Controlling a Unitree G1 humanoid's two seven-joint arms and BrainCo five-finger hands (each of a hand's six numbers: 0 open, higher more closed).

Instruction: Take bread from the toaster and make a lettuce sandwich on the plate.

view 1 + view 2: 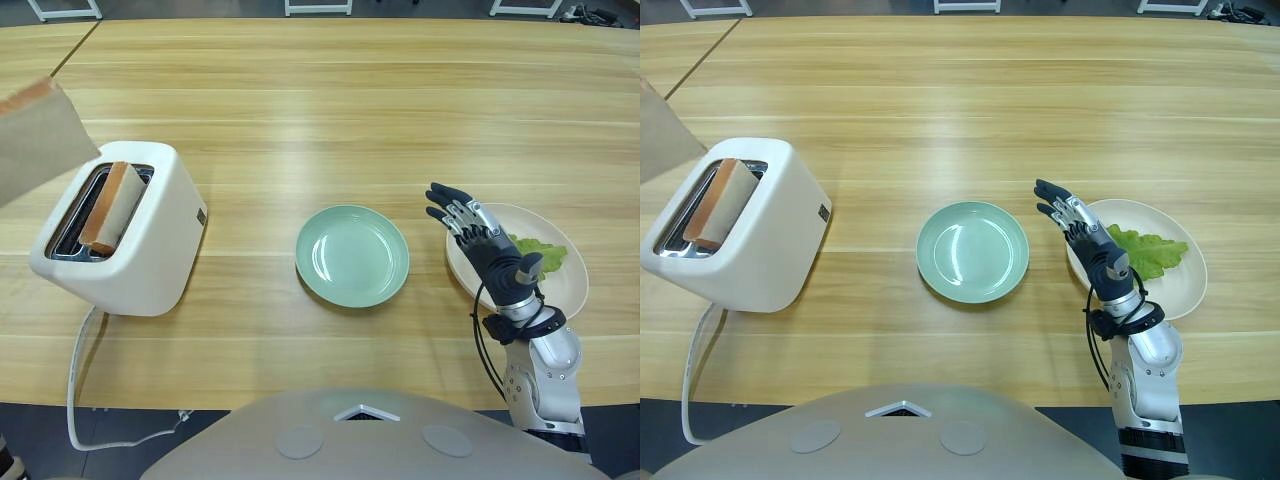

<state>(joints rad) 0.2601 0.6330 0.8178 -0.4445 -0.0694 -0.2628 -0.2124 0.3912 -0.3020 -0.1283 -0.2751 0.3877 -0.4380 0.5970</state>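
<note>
right hand (485, 245) sits nearest, at the near right of the wooden table (350, 100), raised over the left rim of a cream plate (572, 290). its fingers (447, 203) are stretched out and slightly apart, pointing far and left, holding nothing. a lettuce leaf (545, 252) lies on that plate, just right of the hand. to the left, near the table's middle, sits a green plate (352, 255), apart from the cream one. well left of it stands a white toaster (150, 255), with one bread slice (112, 205) upright in its slot, its top poking out. a white cord (72, 380) runs from the toaster's near side over the table's near edge. a second bread slice (35, 140) shows at the far left edge, tilted, above the toaster; i cannot tell what holds it.
</note>
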